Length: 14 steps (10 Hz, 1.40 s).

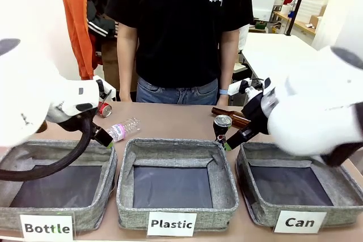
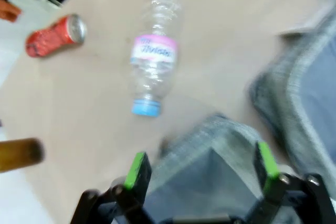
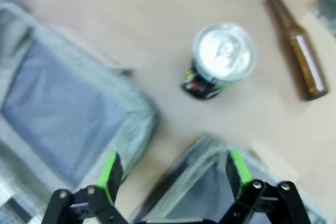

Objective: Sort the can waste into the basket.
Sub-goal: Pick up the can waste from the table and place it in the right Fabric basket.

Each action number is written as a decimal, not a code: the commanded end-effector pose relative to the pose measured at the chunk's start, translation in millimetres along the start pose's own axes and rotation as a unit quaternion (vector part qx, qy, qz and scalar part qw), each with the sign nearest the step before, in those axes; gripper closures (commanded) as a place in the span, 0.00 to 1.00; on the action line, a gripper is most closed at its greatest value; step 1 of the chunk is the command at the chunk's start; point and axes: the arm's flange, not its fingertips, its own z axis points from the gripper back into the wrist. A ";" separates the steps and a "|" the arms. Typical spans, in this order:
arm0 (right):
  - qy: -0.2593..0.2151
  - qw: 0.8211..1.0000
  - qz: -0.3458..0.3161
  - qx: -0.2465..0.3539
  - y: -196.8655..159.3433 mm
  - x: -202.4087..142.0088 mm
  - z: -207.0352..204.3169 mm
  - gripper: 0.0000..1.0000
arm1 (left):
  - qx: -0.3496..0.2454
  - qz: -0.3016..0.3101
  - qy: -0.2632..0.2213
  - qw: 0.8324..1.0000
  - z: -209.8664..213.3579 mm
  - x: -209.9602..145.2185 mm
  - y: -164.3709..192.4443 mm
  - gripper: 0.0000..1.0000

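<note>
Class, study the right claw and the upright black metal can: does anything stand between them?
Nothing visible does. The open right claw hangs above a grey fabric basket's corner, facing the black metal can; beyond that corner lies bare table. The brown glass bottle lies aside, apart from the can.

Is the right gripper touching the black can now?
Apart. The right wrist view shows the right gripper open, with bare table between its fingertips and the black can.

Black can [image 1: 222, 126] upright near basket [image 1: 262, 215]; red can [image 1: 104, 109] lying.
</note>
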 end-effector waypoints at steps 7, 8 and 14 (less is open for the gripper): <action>-0.098 0.887 -0.275 0.358 -113.9 -128.4 229.2 0.00 | -0.331 0.173 -0.144 0.916 213.2 -155.3 101.6 0.00; -0.136 0.865 -0.307 0.374 -138.7 -164.5 240.6 0.00 | -0.355 0.220 -0.182 0.890 211.6 -188.1 129.7 0.00; -0.262 0.721 -0.465 0.441 -236.5 -312.0 200.2 0.00 | -0.398 0.399 -0.293 0.773 157.8 -287.7 205.5 0.00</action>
